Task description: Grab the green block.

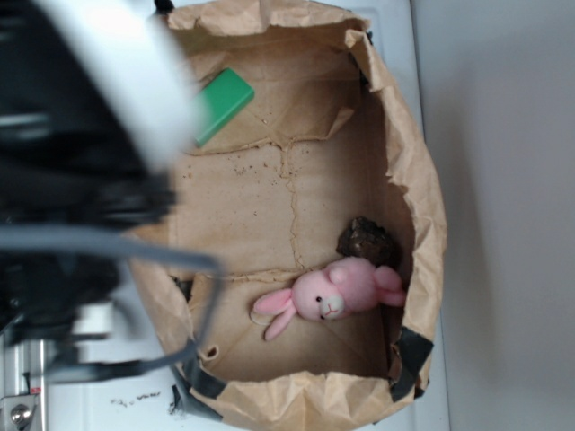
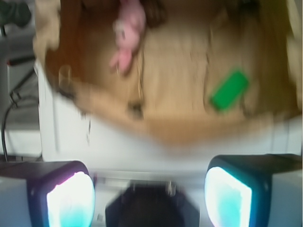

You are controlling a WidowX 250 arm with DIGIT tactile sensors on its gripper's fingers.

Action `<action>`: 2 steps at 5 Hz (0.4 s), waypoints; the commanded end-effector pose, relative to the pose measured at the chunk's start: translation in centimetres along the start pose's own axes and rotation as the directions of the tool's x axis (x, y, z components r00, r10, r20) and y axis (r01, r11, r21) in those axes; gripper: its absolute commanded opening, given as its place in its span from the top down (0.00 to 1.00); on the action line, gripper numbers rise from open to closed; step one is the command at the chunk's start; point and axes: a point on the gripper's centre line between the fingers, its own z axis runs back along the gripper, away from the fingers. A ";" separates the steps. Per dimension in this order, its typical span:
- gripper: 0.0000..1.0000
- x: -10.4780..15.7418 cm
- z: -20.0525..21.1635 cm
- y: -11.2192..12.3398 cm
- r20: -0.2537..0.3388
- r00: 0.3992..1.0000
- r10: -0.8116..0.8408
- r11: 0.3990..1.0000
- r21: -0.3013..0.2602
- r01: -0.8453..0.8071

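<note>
The largest thing is the brown paper-lined tray with crumpled, rolled-down walls [image 1: 422, 180], patched with dark tape at its lower corners, which sits on a white surface [image 1: 503, 135]. Its floor is creased and speckled with small dark crumbs.

Next in size is the robot arm [image 1: 81, 135], a blurred mass of black and white parts with grey cables, which in the exterior view covers the tray's left wall and hangs over that edge. In the wrist view the gripper [image 2: 149, 191] shows at the bottom of the picture, outside the tray's near wall, with its two glowing pale fingertips [image 2: 71, 201] spread wide apart and nothing between them.

The pink plush bunny with long ears and a white muzzle [image 1: 337, 296] lies on the tray floor close to the tray's right wall, towards its lower end. Just above the bunny, touching or nearly touching its body, sits a dark brown lumpy object [image 1: 367, 241] against the same wall.

The flat, bright green rectangular block with rounded edges [image 1: 222, 103] lies tilted in the tray's upper left corner, near the fold where floor meets wall, well apart from the bunny. The arm's white part overlaps its left end in the exterior view; in the wrist view it lies uncovered, far from the fingers.
</note>
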 end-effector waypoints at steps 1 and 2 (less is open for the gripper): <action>0.00 7.8 -3.4 3.0 0.052 0.994 -0.094 0.996 0.006 0.094; 0.00 7.3 -5.4 3.4 0.072 0.973 -0.218 0.976 0.012 0.217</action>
